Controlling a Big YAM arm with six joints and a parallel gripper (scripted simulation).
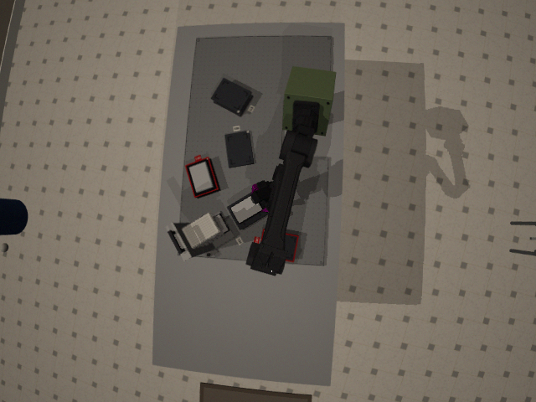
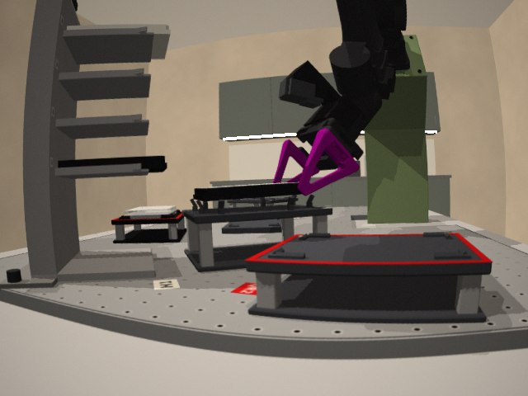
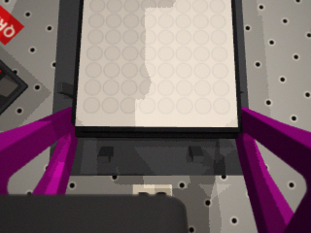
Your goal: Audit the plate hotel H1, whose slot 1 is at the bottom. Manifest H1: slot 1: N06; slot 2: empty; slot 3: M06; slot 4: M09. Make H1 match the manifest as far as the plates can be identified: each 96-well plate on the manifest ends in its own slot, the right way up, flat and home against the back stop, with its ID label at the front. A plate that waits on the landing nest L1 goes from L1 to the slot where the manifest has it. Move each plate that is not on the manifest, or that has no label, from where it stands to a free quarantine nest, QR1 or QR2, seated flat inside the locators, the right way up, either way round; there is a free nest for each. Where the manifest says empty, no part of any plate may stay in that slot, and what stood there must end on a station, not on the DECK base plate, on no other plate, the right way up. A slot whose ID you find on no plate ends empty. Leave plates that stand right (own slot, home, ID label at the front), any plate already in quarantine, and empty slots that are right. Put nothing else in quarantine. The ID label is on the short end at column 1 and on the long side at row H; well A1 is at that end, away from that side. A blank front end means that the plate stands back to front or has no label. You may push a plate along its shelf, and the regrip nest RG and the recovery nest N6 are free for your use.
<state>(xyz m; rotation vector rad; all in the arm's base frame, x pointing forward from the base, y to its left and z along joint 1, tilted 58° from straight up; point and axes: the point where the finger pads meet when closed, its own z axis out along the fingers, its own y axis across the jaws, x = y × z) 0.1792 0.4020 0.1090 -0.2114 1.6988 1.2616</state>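
Observation:
My gripper (image 2: 294, 185) is shut on the near short end of a black-framed 96-well plate (image 2: 245, 190), its purple fingers on either side. The plate hangs nearly level, just over the locators of the grey regrip nest (image 2: 256, 213). In the wrist view the plate (image 3: 157, 63) shows its pale well face up, with my fingers at its two near corners. The near end face looks blank. The hotel H1 (image 2: 85, 140) stands at the left. A black plate (image 2: 111, 162) lies on its bottom shelf and juts past the shelf front. The upper shelves look empty.
A white plate (image 2: 149, 210) sits on the far red-edged quarantine nest (image 1: 202, 177). The near red-edged nest (image 2: 367, 249) is empty, partly under the arm in the top view (image 1: 281, 246). Two dark nests (image 1: 232, 95) (image 1: 239, 148) stand further back. The green arm base (image 1: 309, 99) is at the right.

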